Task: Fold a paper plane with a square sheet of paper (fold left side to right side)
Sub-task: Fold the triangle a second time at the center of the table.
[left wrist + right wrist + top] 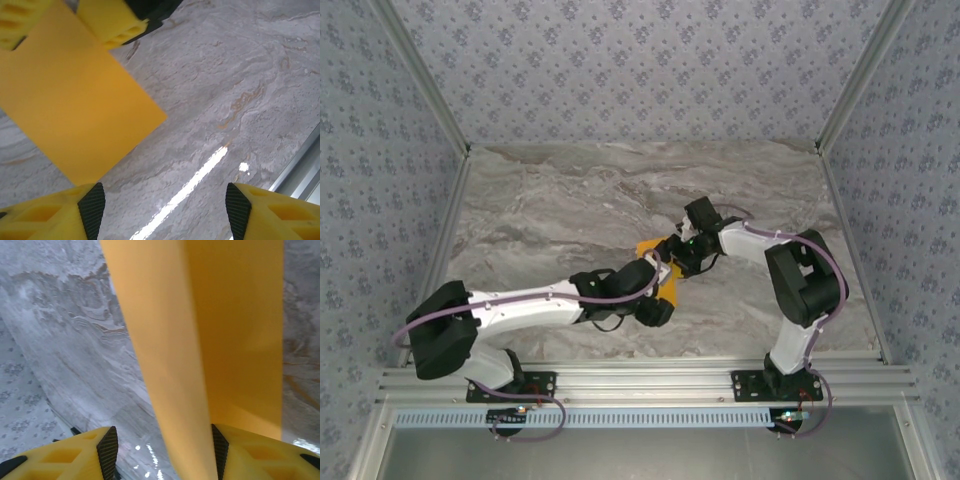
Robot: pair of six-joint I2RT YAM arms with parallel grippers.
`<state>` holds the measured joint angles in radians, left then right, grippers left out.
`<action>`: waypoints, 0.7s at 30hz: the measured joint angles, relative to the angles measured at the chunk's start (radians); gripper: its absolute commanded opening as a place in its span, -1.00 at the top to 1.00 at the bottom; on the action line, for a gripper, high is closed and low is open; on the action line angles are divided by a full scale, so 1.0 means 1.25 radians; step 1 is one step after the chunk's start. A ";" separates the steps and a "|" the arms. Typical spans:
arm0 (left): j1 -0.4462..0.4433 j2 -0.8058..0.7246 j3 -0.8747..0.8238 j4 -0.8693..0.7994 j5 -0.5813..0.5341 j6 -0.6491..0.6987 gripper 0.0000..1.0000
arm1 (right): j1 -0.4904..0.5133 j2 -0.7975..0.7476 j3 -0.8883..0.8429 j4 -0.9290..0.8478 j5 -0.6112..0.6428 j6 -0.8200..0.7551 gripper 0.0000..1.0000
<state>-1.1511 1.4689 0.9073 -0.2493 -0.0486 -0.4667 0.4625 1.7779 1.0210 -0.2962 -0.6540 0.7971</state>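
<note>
The square sheet of paper [647,249] is orange-yellow and lies on the marble table's middle, where both arms meet. In the left wrist view the paper [75,105] lies flat at the upper left, and the right gripper's yellow fingers [111,21] rest at its far edge. My left gripper [165,210] is open over bare table, just off the sheet's corner. In the right wrist view a raised flap of the paper [200,340] runs between the jaws of my right gripper [162,455]. It lies against the right pad [220,450], and the jaws stand apart.
The grey marble table [570,200] has free room at the back and on the left. Patterned walls stand on three sides. An aluminium rail [650,380] carries both arm bases along the near edge.
</note>
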 measured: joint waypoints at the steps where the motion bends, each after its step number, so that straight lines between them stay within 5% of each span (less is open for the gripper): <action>1: -0.007 0.008 0.010 -0.003 -0.010 0.003 -0.37 | 0.000 -0.005 -0.001 0.006 -0.004 0.007 -0.09; 21: -0.065 0.222 0.180 -0.120 -0.200 0.027 -0.40 | 0.002 -0.022 -0.004 0.032 -0.016 0.043 -0.09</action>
<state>-1.2320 1.7470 1.1328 -0.3992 -0.2985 -0.4335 0.4656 1.7500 1.0157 -0.2565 -0.6746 0.8505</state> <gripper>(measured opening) 0.707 0.547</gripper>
